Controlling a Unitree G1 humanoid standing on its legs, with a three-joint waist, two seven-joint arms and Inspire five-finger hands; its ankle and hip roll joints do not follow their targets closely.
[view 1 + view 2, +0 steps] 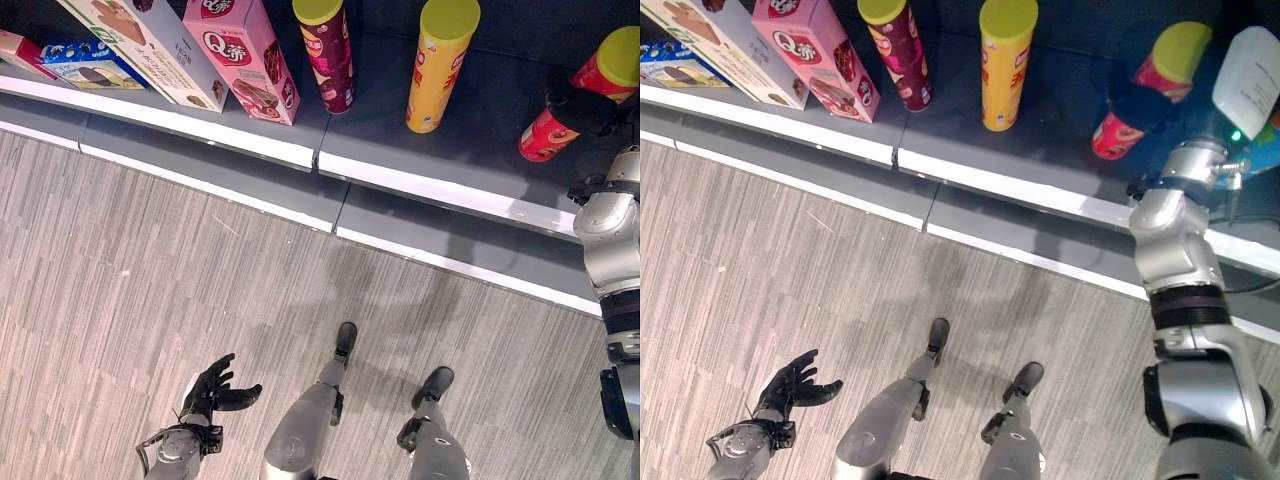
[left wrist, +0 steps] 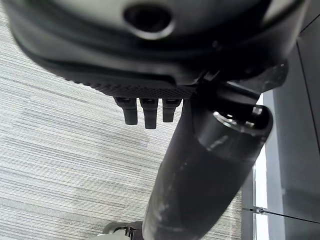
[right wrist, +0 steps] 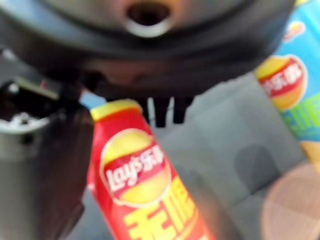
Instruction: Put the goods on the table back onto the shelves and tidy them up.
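A red chip can (image 1: 548,135) with a yellow-green lid stands upright on the dark shelf (image 1: 480,150) at the far right. My right hand (image 1: 590,108) wraps its middle. In the right wrist view the red can (image 3: 145,190) lies between the thumb (image 3: 35,150) and the fingers (image 3: 160,110). My left hand (image 1: 215,390) hangs low over the floor, well short of the shelf. Its fingers (image 2: 145,112) are relaxed and hold nothing.
On the same shelf stand a yellow can (image 1: 440,65), a maroon can (image 1: 328,55), a pink box (image 1: 245,55) and a white box (image 1: 150,40). A blue packet (image 1: 90,65) lies far left. A blue can (image 3: 295,90) stands beside the red one. White strips (image 1: 430,190) edge the shelf.
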